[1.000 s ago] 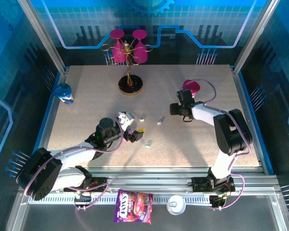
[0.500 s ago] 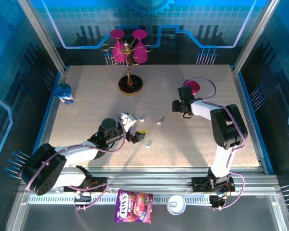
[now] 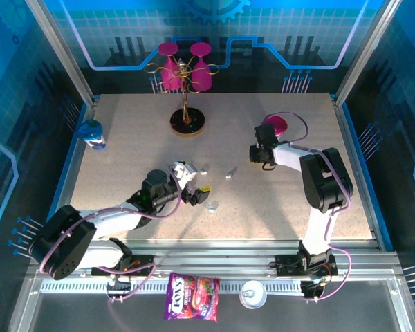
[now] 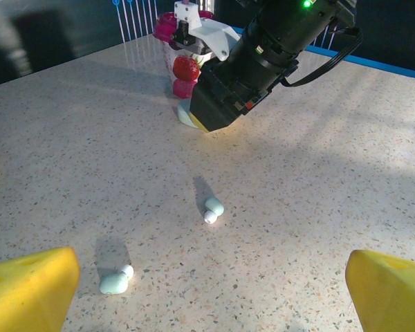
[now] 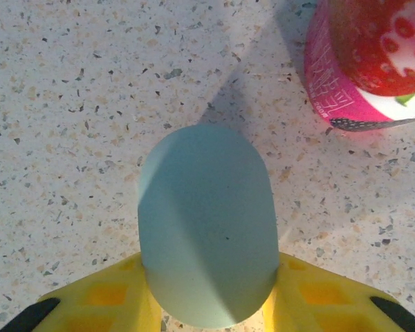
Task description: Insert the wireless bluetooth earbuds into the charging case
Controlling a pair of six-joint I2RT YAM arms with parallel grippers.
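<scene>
Pads (image 5: 104, 301) of the right gripper (image 5: 207, 308) clamp a pale blue-green oval plastic case (image 5: 206, 214). The left gripper (image 4: 207, 294) is spread wide near two tiny pale blue plastic earbuds (image 4: 213, 209).

This is a robot test cell in a lab, not a home. Aluminium frame posts (image 3: 60, 48) close the space, with blue printed wall panels (image 3: 290, 28) showing circuit and gear drawings. A left arm (image 3: 104, 225) and a right arm (image 3: 325, 187) are bolted to a metal rail (image 3: 221, 266) at the edge of a speckled table (image 3: 263, 214), with cables running along them.
</scene>
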